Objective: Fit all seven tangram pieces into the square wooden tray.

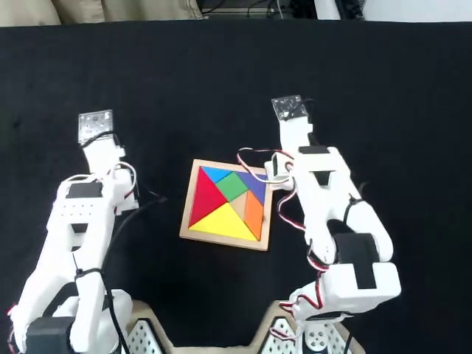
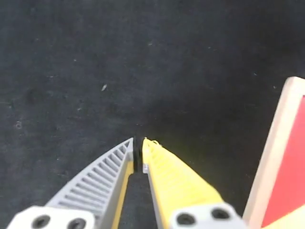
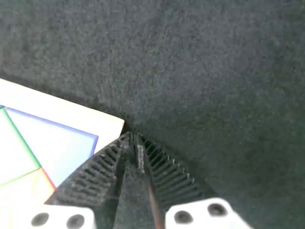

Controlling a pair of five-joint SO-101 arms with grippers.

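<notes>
Two grippers are seen, and both are closed with nothing held in them. The left gripper (image 2: 139, 141) is made of two ribbed plastic parts, one grey finger (image 2: 102, 174) and one yellow finger (image 2: 174, 174). Their pointed tips are pressed together over the black cloth. The right gripper (image 3: 131, 139) is made of two black ribbed fingers. These are pressed together too, just beside a corner of the tray.

One square wooden tray (image 1: 224, 241) is laid flat on the table between the two arms. It is turned a little, so its sides are not in line with the table edge. Its rim is made of pale, smooth wood. Seven flat coloured pieces can be counted inside it, packed edge to edge:
- one big red triangle (image 1: 204, 200)
- one big yellow triangle (image 1: 220, 222)
- one light blue triangle (image 1: 214, 174)
- one green square (image 1: 233, 186)
- one orange piece (image 1: 254, 212)
- one dark blue piece (image 1: 257, 189)
- one small tan piece (image 1: 240, 203), whose shape cannot be told well

Two white plastic arms are seen from above, the left arm (image 1: 74, 221) and the right arm (image 1: 332, 214). Thin red and white wires (image 1: 254, 156) are looped beside the right arm.

The table is covered by one black cloth (image 1: 369, 74). It looks soft and fuzzy, with tiny pale specks on it. Behind the far edge, a strip of beige fabric (image 1: 110, 9) and some dark cables (image 1: 251, 7) are seen.
</notes>
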